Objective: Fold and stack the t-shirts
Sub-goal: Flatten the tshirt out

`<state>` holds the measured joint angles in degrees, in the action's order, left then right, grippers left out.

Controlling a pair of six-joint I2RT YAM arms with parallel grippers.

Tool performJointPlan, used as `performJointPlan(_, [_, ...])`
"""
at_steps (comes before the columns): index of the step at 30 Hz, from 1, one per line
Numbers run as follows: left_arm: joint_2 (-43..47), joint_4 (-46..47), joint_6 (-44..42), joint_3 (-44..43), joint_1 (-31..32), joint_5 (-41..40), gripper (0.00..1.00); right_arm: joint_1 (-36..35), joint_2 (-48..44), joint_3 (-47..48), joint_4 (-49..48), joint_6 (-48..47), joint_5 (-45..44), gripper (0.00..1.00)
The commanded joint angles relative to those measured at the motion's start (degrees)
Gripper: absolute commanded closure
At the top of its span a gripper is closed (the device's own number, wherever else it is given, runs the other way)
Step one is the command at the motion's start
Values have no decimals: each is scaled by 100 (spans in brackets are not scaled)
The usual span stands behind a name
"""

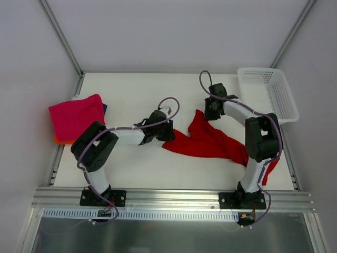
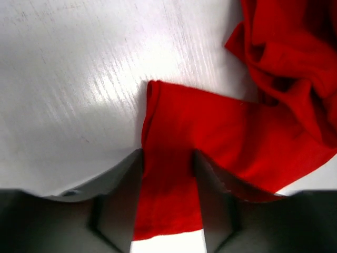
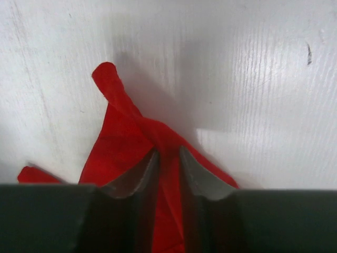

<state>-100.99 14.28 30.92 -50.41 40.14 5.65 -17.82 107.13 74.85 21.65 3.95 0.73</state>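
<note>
The bright red t-shirt (image 1: 210,142) lies crumpled across the middle of the table, and one end lies near the front edge by the right arm's base. My left gripper (image 1: 166,132) is at its left end; in the left wrist view (image 2: 167,155) the jaws are closing on a flat strip of the red t-shirt (image 2: 210,137). My right gripper (image 1: 210,112) is at its far corner; in the right wrist view (image 3: 168,153) the jaws are closing on a twisted fold of the red t-shirt (image 3: 121,137). A folded magenta-pink t-shirt (image 1: 76,116) tops a stack at the far left, with orange (image 1: 61,140) and blue (image 1: 105,109) edges showing beneath.
A white plastic mesh basket (image 1: 268,92) stands at the back right corner of the white table (image 1: 137,89). An aluminium rail (image 1: 174,196) runs along the near edge by the arm bases. Frame posts rise at the back corners.
</note>
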Motion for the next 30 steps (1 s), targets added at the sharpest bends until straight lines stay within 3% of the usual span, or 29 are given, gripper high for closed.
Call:
performJointPlan(1, [-211, -479, -42, 40, 29, -143, 71, -19, 97, 258, 32, -60, 103, 80])
performJointPlan(2, [-202, -575, -33, 40, 29, -187, 100, -28, 123, 258, 41, -52, 76, 99])
performJointPlan(6, [-149, -734, -68, 102, 29, -327, 100, -28, 168, 241, 59, -96, -20, 100])
performJointPlan(10, [236, -1304, 125, 347, 29, -1098, 100, -19, 80, 363, 312, -253, -598, 99])
performJointPlan(15, [1826, -2235, 336, 935, 29, -1874, 100, 42, -236, 1109, 1050, -596, -1321, 99])
performJointPlan(21, [3575, -3352, 661, 1445, 29, -1884, 100, 297, -684, 1857, 1683, -781, -1795, 99])
performJointPlan(25, [4620, -4046, 863, 1508, 29, -1989, 100, 350, -957, 1858, 1904, -843, -2190, 100])
performJointPlan(30, [5317, -5048, 1083, 1403, 29, -2042, 100, 569, -1300, 1726, 2097, -913, -2674, 99])
